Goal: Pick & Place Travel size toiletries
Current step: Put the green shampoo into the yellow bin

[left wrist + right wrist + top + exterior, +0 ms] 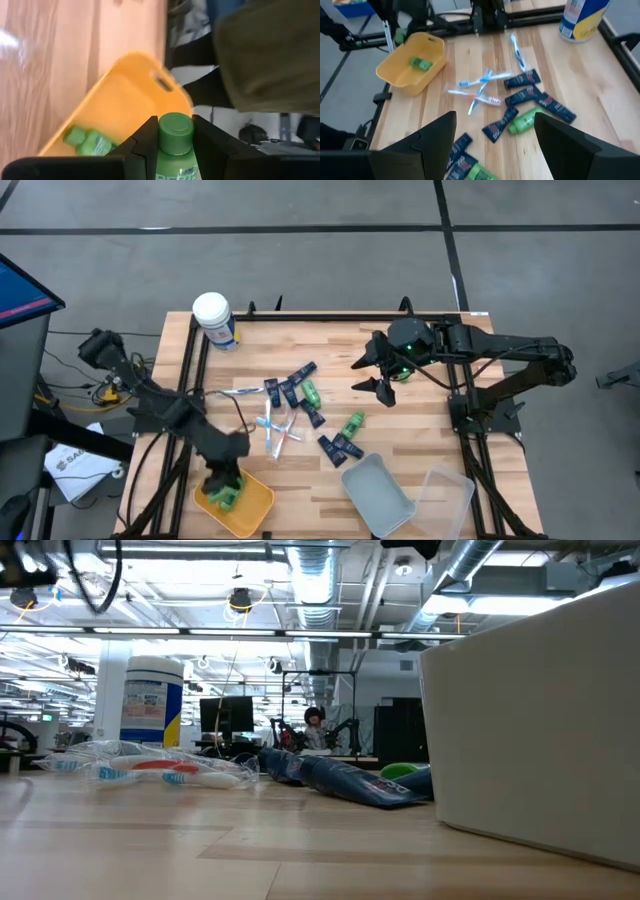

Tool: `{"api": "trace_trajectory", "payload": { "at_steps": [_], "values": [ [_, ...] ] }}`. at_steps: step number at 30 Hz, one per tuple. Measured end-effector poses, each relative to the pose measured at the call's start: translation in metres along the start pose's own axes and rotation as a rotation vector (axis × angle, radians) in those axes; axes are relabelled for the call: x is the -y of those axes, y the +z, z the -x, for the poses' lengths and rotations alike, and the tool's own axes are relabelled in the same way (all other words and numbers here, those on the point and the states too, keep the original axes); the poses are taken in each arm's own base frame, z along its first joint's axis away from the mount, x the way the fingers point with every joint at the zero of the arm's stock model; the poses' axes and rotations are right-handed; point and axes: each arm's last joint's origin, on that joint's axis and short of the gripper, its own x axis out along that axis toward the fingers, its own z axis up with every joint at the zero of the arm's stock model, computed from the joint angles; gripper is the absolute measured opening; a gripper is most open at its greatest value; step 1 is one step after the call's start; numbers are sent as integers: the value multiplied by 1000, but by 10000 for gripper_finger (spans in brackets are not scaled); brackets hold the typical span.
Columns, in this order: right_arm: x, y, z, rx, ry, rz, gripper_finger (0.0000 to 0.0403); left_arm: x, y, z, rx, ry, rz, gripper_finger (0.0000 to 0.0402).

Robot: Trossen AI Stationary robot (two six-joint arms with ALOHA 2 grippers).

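Green bottles [353, 425], navy tubes [290, 392] and toothbrushes [277, 432] lie scattered mid-table; one green bottle [421, 63] lies in the yellow tray [395, 75].

Only white letters, perhaps "BERT", show on the green bottle [175, 150]; the other labels are not readable.

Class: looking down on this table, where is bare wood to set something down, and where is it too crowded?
Bare wood runs along the far edge between the canister and the right gripper, and along the near edge between the yellow tray and the grey bin. The middle is crowded with toothbrushes, navy tubes and green bottles.
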Motion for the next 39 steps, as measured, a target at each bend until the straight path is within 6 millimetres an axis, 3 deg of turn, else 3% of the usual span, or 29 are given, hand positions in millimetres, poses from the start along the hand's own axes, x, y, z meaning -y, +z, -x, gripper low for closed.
{"api": "trace_trajectory", "payload": {
  "at_steps": [8, 13, 39],
  "values": [
    [0, -1, -2, -12, -1, -12, 260, -10, -4, -40, -96, 134, 143, 92],
    [0, -1, -2, -13, -1, -12, 260, -15, -5, -52, -119, 184, 231, 92],
    [0, -2, -2, -27, -3, -7, 260, -35, -20, -46, -186, 455, 567, 92]
  ]
}}
